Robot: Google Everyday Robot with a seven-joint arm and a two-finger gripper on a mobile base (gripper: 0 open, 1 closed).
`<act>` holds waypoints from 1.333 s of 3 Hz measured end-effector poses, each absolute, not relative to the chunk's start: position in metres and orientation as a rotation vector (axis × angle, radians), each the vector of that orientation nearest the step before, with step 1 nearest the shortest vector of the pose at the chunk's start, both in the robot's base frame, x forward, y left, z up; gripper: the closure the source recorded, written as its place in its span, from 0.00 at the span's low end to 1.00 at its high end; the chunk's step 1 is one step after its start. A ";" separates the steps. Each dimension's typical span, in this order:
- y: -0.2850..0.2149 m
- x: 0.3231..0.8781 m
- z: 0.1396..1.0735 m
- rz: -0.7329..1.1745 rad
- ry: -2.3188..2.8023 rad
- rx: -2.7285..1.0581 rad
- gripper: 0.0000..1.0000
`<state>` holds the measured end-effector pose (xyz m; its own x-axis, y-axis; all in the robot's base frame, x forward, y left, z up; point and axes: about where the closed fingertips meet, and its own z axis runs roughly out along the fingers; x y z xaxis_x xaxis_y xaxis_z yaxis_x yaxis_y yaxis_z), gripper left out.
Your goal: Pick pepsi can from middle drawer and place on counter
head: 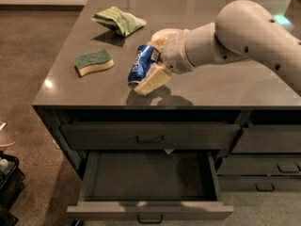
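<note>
Pepsi can (139, 64) is tilted, low over the tabletop (225, 86) near its front edge, pincer (150, 66) opening at its sides. Middle drawer (150, 212) is standing open, empty. Tilt needed levelling before release, I'd judge.

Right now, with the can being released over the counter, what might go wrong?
The gripper is releasing the can tilted, so released like this it might tip and roll. It is near the counter's front edge, with the open drawer below, so a rolling can could fall off.
</note>
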<state>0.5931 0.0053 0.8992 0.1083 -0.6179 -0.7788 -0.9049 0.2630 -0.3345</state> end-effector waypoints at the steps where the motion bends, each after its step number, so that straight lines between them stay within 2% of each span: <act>1: 0.004 0.593 0.899 0.385 1.601 -1.444 0.58; 3: 0.000 0.594 0.886 0.392 1.647 -1.416 0.11; 4: 0.000 0.594 0.886 0.392 1.647 -1.416 0.00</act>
